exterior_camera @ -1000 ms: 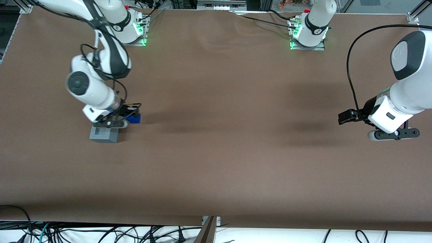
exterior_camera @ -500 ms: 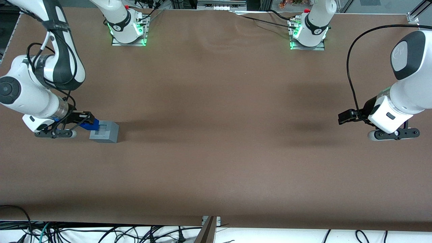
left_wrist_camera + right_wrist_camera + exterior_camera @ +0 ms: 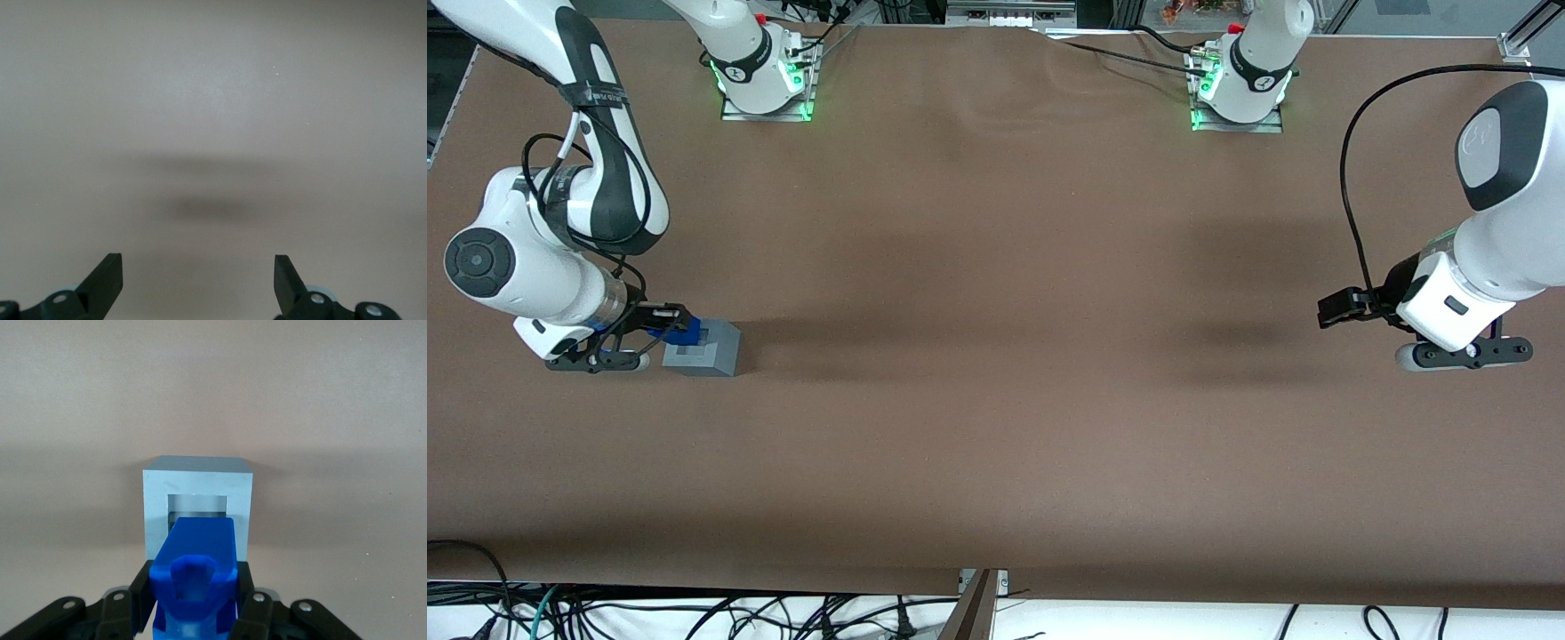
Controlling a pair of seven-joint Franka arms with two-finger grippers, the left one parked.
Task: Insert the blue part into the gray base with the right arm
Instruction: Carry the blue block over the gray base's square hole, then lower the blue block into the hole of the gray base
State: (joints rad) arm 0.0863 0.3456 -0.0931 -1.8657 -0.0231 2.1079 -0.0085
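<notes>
The gray base (image 3: 704, 348) stands on the brown table near the working arm's end. Its square recess shows in the right wrist view (image 3: 197, 507). My right gripper (image 3: 669, 325) is shut on the blue part (image 3: 686, 331) and holds it tilted at the base's edge. In the right wrist view the blue part (image 3: 195, 570) sits between the black fingers (image 3: 141, 592), and its tip reaches over the mouth of the recess. The right arm (image 3: 543, 258) leans low over the table beside the base.
The brown table (image 3: 996, 400) stretches wide toward the parked arm's end. Two arm mounts with green lights (image 3: 765, 84) stand farther from the front camera. Cables (image 3: 694, 618) hang below the table's front edge.
The gripper carried the blue part from one side of the base to the other, so the part now touches the base's edge. The gray base has not moved.
</notes>
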